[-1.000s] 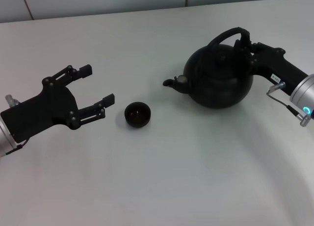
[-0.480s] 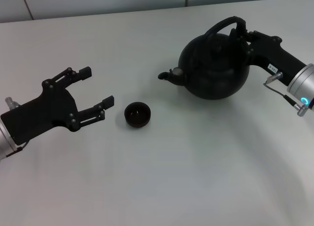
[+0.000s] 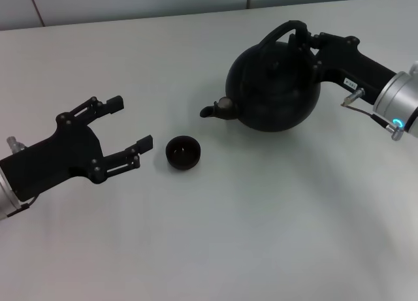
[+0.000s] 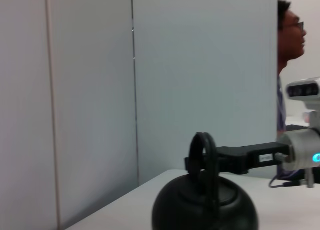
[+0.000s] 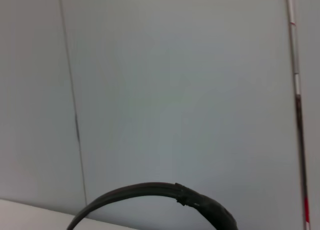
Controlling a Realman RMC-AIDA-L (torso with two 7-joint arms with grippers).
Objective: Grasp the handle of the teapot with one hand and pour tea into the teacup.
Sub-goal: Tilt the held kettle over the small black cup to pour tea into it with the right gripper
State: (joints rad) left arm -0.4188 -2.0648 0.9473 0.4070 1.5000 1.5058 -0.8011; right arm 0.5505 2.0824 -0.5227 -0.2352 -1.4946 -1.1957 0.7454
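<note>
The round matte-black teapot hangs above the table at the right, its spout pointing left toward the teacup. My right gripper is shut on the top of the arched black handle. The handle also shows in the left wrist view and the right wrist view. The small black teacup stands on the table, left of and below the spout. My left gripper is open and empty, just left of the cup.
The white table runs to a wall edge at the back. In the left wrist view a person stands behind the right arm, beside grey wall panels.
My right gripper has lifted the teapot and carried it left toward the cup; the spout is now closer to the cup. The left gripper has barely shifted.
</note>
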